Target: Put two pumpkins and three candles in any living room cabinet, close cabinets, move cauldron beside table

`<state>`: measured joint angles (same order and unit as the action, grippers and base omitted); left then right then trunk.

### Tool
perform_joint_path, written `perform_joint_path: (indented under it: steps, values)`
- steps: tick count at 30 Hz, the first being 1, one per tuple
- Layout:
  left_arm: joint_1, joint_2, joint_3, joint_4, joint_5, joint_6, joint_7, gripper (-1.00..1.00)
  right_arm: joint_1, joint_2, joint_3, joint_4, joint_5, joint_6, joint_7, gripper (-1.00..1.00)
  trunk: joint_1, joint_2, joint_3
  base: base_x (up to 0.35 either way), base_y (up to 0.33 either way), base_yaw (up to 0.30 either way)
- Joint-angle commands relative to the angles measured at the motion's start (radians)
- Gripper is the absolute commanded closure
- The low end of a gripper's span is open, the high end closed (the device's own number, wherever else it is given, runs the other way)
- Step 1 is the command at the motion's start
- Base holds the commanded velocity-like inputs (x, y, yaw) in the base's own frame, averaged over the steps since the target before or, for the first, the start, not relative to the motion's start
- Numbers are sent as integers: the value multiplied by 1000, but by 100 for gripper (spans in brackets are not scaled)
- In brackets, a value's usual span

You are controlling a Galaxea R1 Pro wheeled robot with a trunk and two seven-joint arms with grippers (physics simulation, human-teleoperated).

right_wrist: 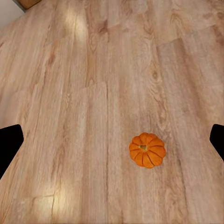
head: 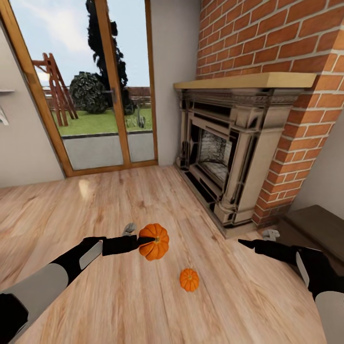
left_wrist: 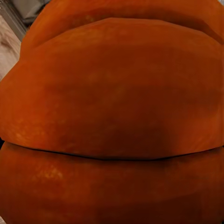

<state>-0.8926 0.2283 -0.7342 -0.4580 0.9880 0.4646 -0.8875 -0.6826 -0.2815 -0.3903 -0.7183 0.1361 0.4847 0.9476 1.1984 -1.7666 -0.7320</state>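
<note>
A: Scene?
B: Wood plank floor [head: 95, 200], brick fireplace [head: 224, 157] far right, glass patio doors [head: 95, 86] far left with garden beyond.

A: Pumpkins?
B: Two. Held pumpkin [head: 155, 241] sits mid-frame, off the floor, at the left gripper [head: 143, 240] tip. Left wrist cam is all orange ribbed skin [left_wrist: 112, 107], very close.
Floor pumpkin [head: 189, 279] lies nearer and slightly right of the held one, apart from it. Right wrist cam looks straight down on it [right_wrist: 147, 150], stem up, bare planks around.

A: Grippers?
B: Left clamped on the held pumpkin, dark finger across its near-left side. Right gripper [head: 255, 241] hangs to the right, near the fireplace base, well apart from both pumpkins; fingers spread wide, nothing between them, tips at the frame edges on its wrist cam [right_wrist: 10, 140].

A: Other?
B: Dark wood unit [head: 320, 224] at right edge, past the right arm.
</note>
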Motion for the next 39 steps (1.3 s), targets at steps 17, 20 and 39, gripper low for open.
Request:
perform_joint_path:
  steps: [17, 20, 39]
  values:
    - [0, 2, 2, -1, 4, 0, -7, 100, 0, 0, 2, 1, -6, -34, 9, -100, 0, 0, 0, 337, 0, 0]
    - [0, 1, 2, 0, 4, 0, -7, 100, 0, 0, 2, -1, -7, -33, 12, -100, 0, 0, 0, 337, 0, 0]
    - [-1, -7, 84, -39, 9, 13, -15, 100, -1, -7, 119, 340, 63, -138, 17, -100, 0, 0, 0, 123, 0, 0]
